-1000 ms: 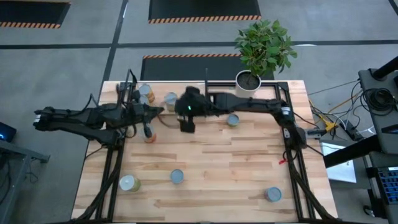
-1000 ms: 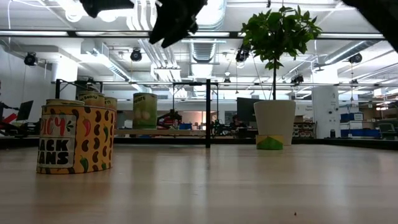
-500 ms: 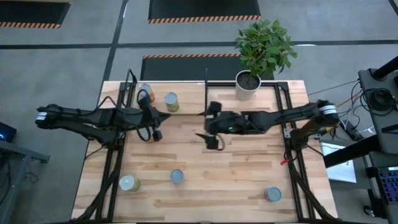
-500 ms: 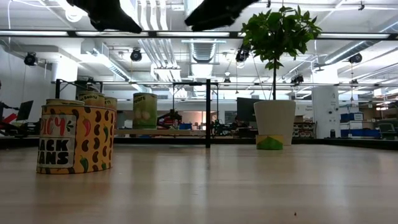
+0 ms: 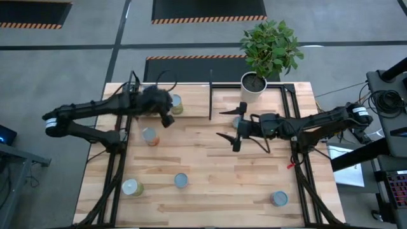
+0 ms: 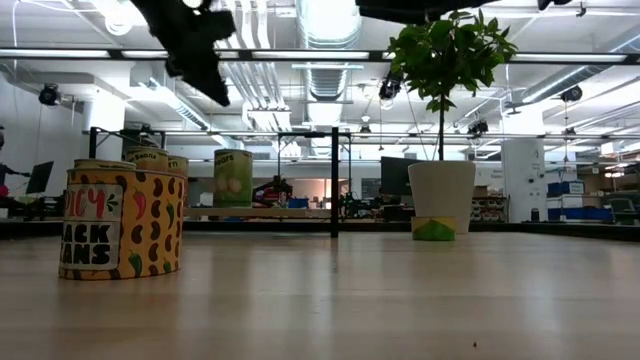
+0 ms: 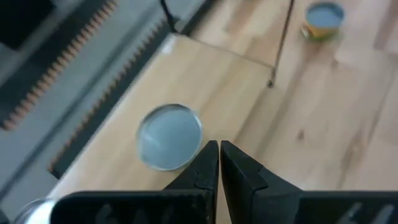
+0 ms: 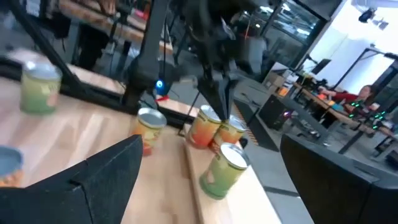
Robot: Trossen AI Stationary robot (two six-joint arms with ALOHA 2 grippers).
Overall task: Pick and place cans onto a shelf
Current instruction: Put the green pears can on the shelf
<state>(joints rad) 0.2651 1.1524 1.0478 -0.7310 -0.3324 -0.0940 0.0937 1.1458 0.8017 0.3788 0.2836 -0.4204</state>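
Risk of knocking the can near the shelf's middle with shut, empty left gripper; right gripper wide open, empty.

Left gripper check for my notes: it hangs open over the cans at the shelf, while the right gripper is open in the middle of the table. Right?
Not quite: the left gripper is shut and empty, as the left wrist view shows. It does hang over the cans at the shelf, and the right gripper is open mid-table.
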